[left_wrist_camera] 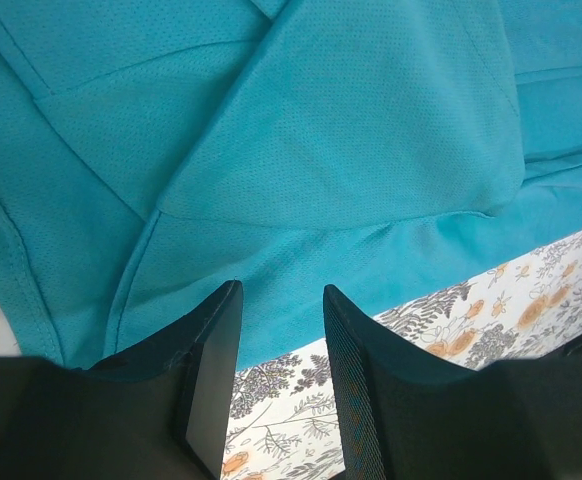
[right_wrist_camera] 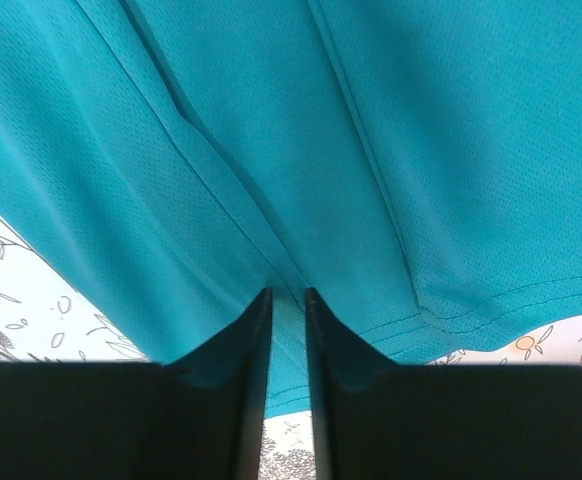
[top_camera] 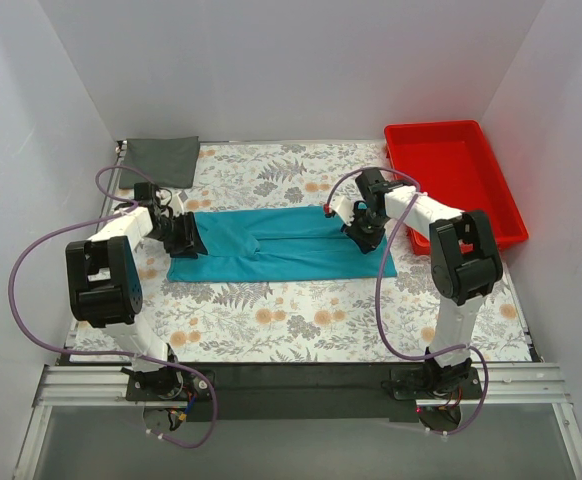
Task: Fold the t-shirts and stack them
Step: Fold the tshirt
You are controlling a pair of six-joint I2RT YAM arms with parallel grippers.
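Note:
The teal t-shirt (top_camera: 281, 245) lies on the floral table cloth as a long band folded lengthwise. My left gripper (top_camera: 186, 238) is low at its left end. In the left wrist view the gripper (left_wrist_camera: 281, 290) is open, its tips over the shirt's edge (left_wrist_camera: 351, 150), with nothing between them. My right gripper (top_camera: 359, 228) is low over the shirt's right end. In the right wrist view the gripper (right_wrist_camera: 287, 292) has its jaws only a narrow gap apart, over the flat cloth and hem (right_wrist_camera: 391, 150). The dark grey t-shirt (top_camera: 161, 158) lies flat at the back left corner.
A red plastic tray (top_camera: 451, 130) stands at the back right, close behind the right arm. White walls enclose the table on three sides. The floral table cloth (top_camera: 301, 310) lies bare in front of the teal shirt.

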